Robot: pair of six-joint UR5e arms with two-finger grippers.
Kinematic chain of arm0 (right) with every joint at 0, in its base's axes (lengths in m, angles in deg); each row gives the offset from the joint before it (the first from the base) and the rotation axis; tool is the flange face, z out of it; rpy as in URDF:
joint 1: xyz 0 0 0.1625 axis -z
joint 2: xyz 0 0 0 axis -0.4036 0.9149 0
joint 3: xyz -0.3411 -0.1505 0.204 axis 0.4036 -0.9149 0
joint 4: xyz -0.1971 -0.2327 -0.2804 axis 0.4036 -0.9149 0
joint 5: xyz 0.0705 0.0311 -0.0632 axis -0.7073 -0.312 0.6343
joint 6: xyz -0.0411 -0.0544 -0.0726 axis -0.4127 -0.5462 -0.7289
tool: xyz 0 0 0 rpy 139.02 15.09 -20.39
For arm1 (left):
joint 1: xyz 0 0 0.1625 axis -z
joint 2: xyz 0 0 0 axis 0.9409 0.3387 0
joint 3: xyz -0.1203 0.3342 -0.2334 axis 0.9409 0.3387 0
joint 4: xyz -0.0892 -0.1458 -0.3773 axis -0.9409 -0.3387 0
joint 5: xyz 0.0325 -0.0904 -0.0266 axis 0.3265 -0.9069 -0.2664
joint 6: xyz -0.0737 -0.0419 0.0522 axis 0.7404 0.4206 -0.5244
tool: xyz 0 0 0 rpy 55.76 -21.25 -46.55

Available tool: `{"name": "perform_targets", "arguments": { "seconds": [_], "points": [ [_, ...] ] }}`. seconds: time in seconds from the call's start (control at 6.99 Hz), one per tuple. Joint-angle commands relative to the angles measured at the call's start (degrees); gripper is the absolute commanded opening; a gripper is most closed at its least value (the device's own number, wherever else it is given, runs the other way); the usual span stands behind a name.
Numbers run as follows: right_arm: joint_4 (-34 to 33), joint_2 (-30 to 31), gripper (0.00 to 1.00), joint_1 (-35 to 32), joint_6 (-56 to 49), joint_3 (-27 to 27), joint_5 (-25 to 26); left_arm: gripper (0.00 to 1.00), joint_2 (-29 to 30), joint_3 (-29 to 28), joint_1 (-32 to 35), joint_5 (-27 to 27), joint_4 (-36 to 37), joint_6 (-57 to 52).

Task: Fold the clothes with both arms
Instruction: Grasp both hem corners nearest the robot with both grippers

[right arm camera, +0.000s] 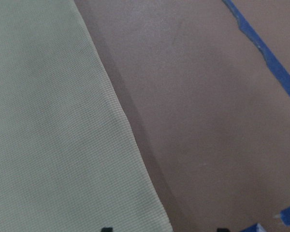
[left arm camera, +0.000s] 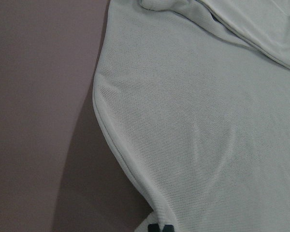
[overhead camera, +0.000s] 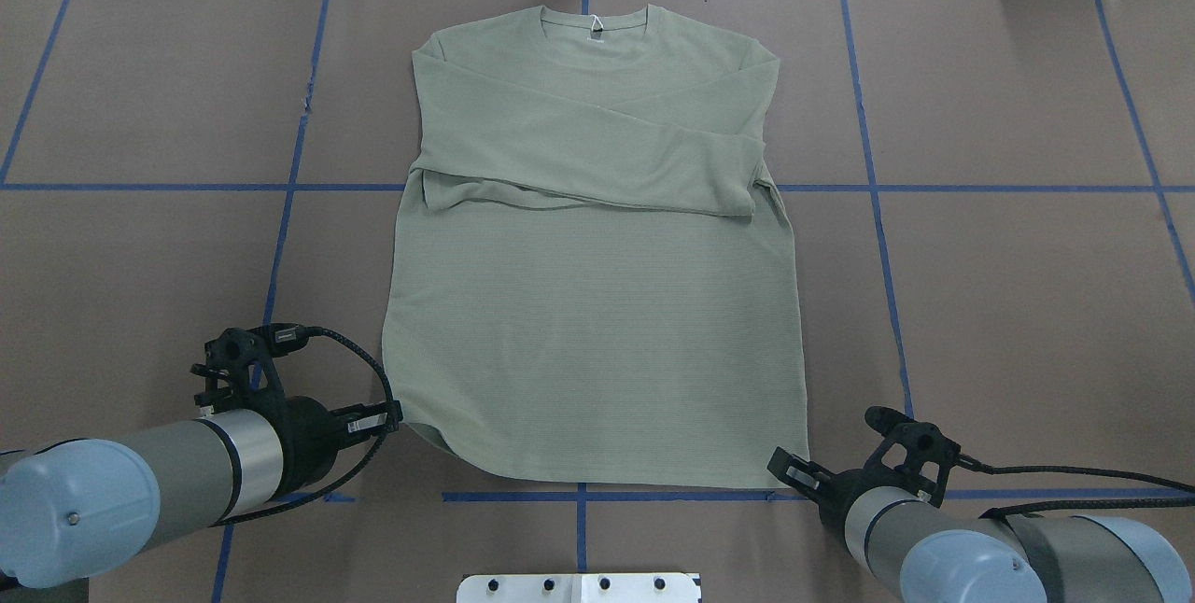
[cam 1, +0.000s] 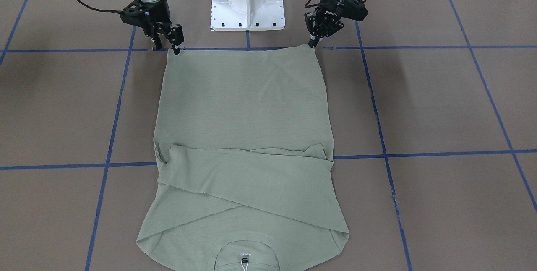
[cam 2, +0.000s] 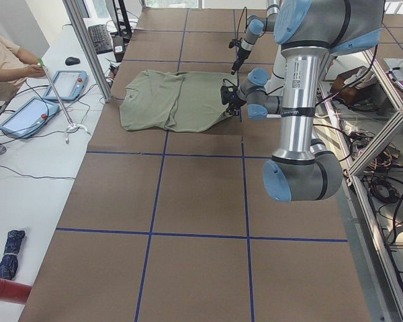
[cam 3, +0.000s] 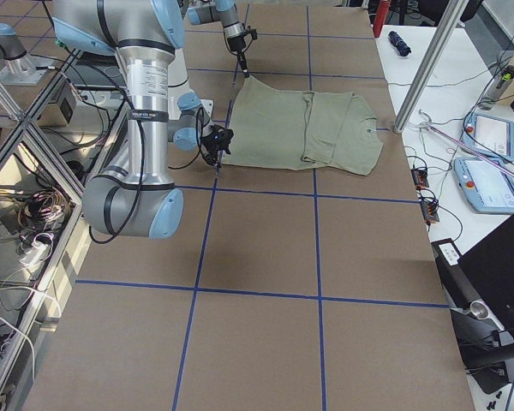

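The left claw (overhead camera: 396, 414) had its jaws pressed together at the near left corner of the hem (overhead camera: 597, 482), apparently pinching the shirt (overhead camera: 597, 332). Its wrist view showed the edge there raised off the table (overhead camera: 1027, 304) with a shadow beneath, which fits a grip meant for lifting. The shirt lay flat in the middle of the table, collar (overhead camera: 595, 24) away from the robot. Both sleeves (overhead camera: 597, 150) were crossed over the chest, so the body made a plain rectangle, ready to be halved. The right claw (overhead camera: 777, 465) sat at the near right corner with its jaws spread. In its wrist view the shirt's edge ran between the tips, not yet gripped. Holding both hem corners at once would let the arms carry the bottom edge evenly toward the collar. I judged that the right claw had to close before any lift, or the cloth would skew.
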Motion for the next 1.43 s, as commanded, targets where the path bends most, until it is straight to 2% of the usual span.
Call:
{"name": "perform_targets", "arguments": {
  "seconds": [0.0,0.43,0.57,0.72,0.86,1.0,1.15,1.29],
  "points": [
    [0.0,-0.3,0.47,0.5,0.0,-0.2,0.5,0.00,0.0,0.0,0.0,0.0,0.0,0.0],
    [-0.1,-0.3,0.46,1.0,0.0,-0.5,0.5,0.00,-0.1,0.2,0.1,0.0,0.0,0.0],
    [-0.1,-0.3,0.31,0.9,0.0,-0.4,0.5,0.00,-0.1,0.1,0.0,0.0,0.0,0.0],
    [-0.1,-0.5,0.00,0.9,-0.1,-0.3,0.4,0.00,-0.1,0.2,0.0,0.0,0.0,0.0],
    [-0.2,-0.4,0.00,0.5,-0.4,0.5,0.2,0.00,-0.1,0.2,0.0,-0.1,0.0,0.0],
    [-4.0,-0.2,0.00,-0.1,-0.9,4.0,-0.5,0.00,-0.1,0.6,0.0,-0.3,0.1,-0.2],
    [-10.9,0.0,0.00,-0.2,-1.0,10.7,-2.6,0.00,-0.9,4.4,0.1,-0.7,1.7,-3.0],
    [-17.7,-0.1,0.00,-0.2,-1.0,17.8,-4.6,0.00,-3.4,12.3,0.1,-2.8,8.1,-4.0]
  ]
}}
